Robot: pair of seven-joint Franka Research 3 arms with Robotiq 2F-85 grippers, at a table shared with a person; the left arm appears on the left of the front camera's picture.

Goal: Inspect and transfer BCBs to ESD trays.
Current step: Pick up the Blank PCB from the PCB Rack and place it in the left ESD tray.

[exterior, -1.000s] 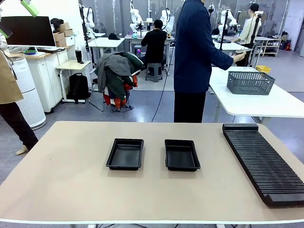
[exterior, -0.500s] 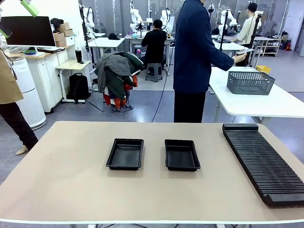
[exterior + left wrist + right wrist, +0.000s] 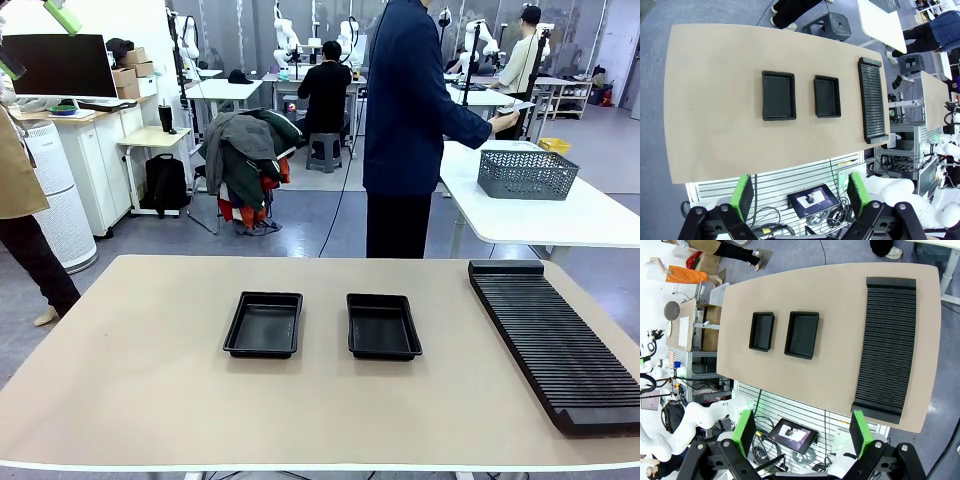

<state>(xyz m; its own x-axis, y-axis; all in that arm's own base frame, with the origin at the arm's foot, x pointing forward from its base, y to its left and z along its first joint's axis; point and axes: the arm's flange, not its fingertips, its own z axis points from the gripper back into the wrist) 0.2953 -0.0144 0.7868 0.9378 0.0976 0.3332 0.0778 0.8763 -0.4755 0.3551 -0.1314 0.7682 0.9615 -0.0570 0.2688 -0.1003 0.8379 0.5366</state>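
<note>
Black left tray (image 3: 264, 324) and right tray (image 3: 383, 325), side by side, apart, centre of table (image 3: 140, 380). Slotted rack (image 3: 555, 345) at right. Left gripper (image 3: 799, 180), right gripper (image 3: 802, 415): high above table, released, holding nothing.

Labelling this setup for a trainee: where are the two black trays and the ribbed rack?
Ribbed rack (image 3: 555, 345): front view, middle ribs.
Tray nearer it (image 3: 383, 327): front view, bare floor.
Farther tray (image 3: 264, 326): front view, bare floor.
</note>
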